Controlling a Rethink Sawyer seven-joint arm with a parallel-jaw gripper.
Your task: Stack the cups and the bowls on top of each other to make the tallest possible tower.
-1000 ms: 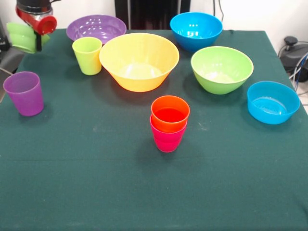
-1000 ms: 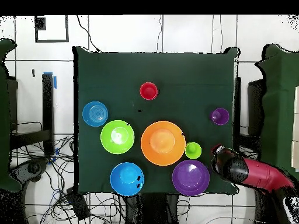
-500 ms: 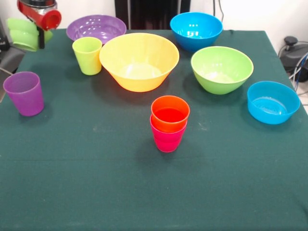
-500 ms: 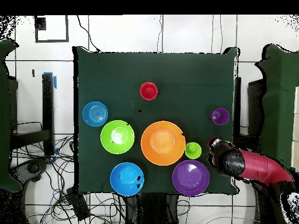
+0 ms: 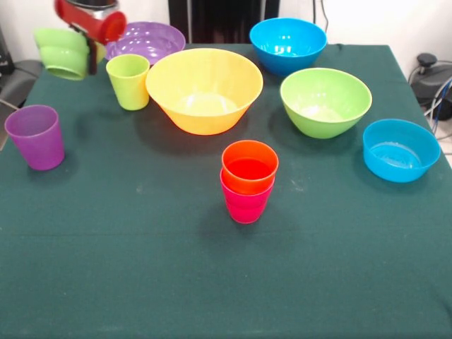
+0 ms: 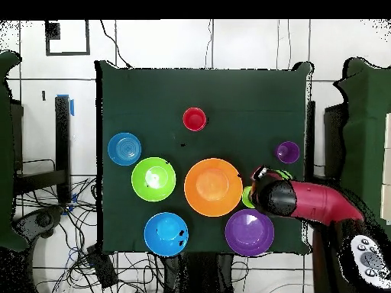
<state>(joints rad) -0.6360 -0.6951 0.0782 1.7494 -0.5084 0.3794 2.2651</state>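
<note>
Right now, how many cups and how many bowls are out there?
Cups: 4 (purple cup, green cup, orange cup, pink cup)
Bowls: 6 (yellow bowl, purple bowl, big blue bowl, small blue bowl, green bowl, small green bowl in the gripper)
Total: 10

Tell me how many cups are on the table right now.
4: purple cup at the left edge, lime green cup beside the orange-yellow bowl, orange cup nested in the red-pink cup at centre.
</note>
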